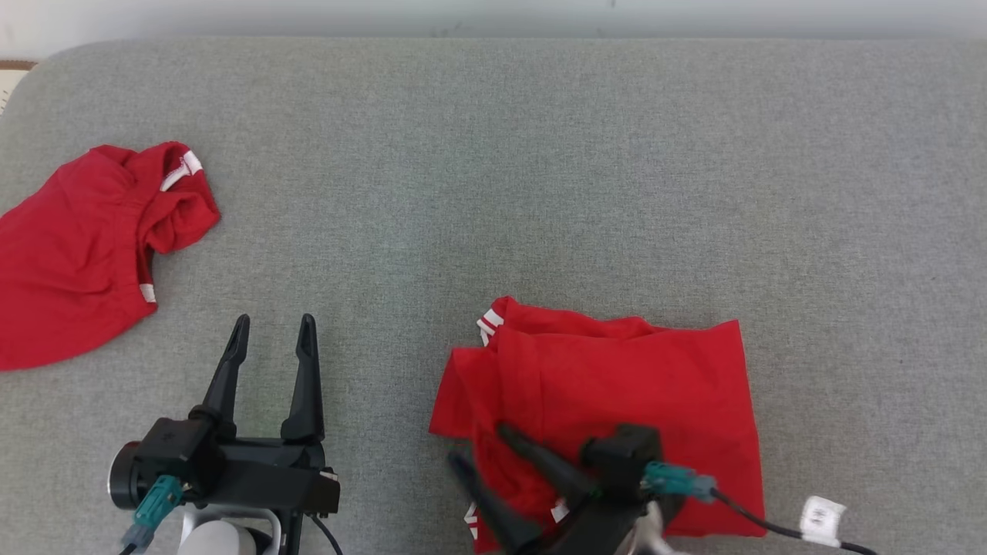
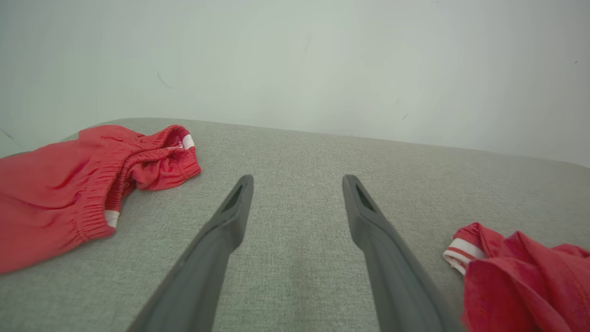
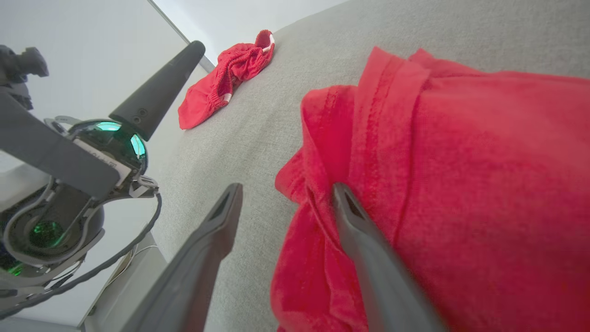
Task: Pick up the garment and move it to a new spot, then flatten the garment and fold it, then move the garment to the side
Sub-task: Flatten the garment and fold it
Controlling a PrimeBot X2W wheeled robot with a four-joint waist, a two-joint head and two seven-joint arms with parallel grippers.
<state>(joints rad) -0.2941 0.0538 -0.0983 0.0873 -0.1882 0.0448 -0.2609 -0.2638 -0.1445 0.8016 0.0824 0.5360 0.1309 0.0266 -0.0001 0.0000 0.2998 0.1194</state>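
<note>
Both your grippers were wide open: left gripper (image 1: 275,320) over bare grey cushion (image 1: 540,193), right gripper (image 1: 480,443) at the left edge of the red garment (image 1: 617,378).

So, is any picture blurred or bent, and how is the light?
Head view: soft even light, sharp except for the motion-blurred right gripper, hardly any shadow around the folded shirt. Left wrist view: the far edge of the grey table curves, a lens effect; the jaws go soft toward the bottom. Right wrist view: tilted; the shirt near the lens is blurred, the shorts farther off are sharper.

Grey fabric surface (image 1: 540,154) bears folded red garment (image 1: 632,401), red shorts (image 1: 69,254).
</note>
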